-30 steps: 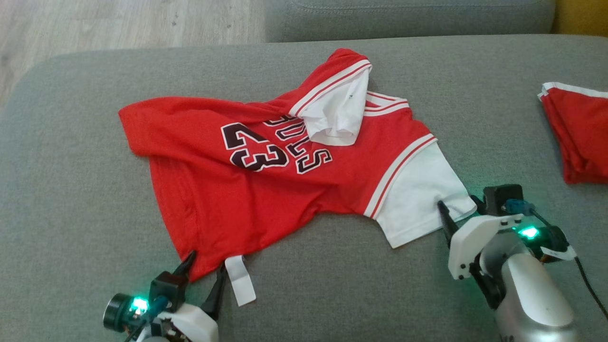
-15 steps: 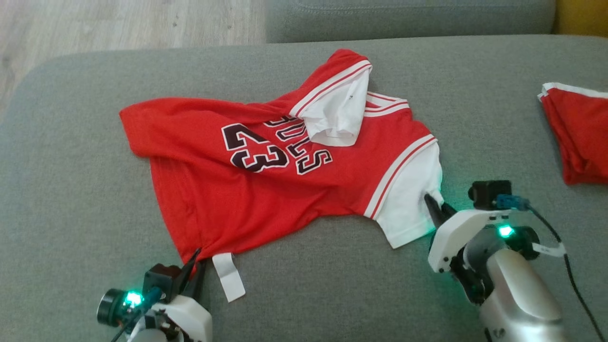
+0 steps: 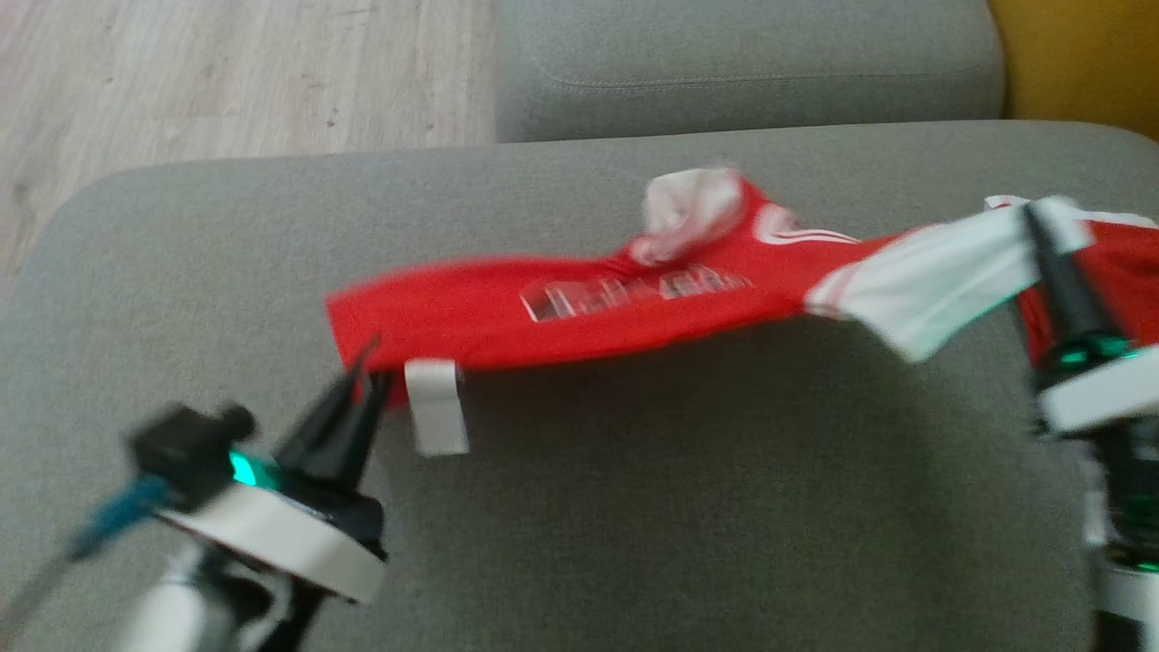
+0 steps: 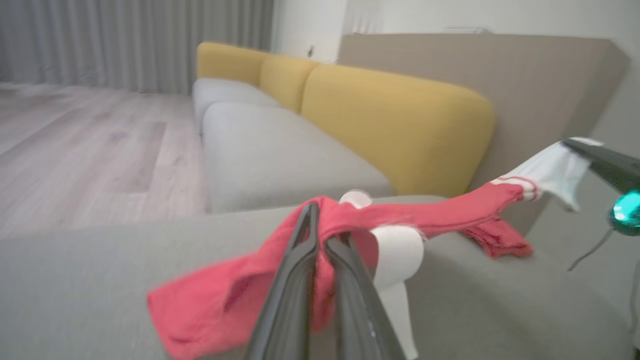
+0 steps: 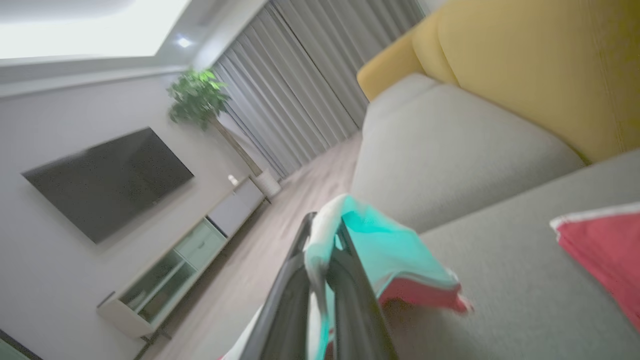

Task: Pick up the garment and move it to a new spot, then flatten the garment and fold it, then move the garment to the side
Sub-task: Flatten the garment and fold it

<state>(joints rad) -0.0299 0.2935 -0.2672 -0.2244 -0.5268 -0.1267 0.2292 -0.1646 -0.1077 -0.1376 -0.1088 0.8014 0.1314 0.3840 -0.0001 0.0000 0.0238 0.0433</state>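
The left gripper (image 3: 373, 369) is closed on the red hem corner of the jersey (image 3: 579, 317), just beside its white label (image 3: 435, 407). The jersey is held stretched and raised over the middle of the sofa seat (image 3: 634, 507). The right gripper (image 3: 1039, 226) is closed on the white sleeve (image 3: 933, 281), near a second red garment (image 5: 600, 250) lying at the seat's right edge.

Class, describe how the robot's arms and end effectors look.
Left end effector and right end effector: two long, dark, tapering fingers on a white housing with a green light. The left carries a black camera block and blue cable; its forearm is silvery.
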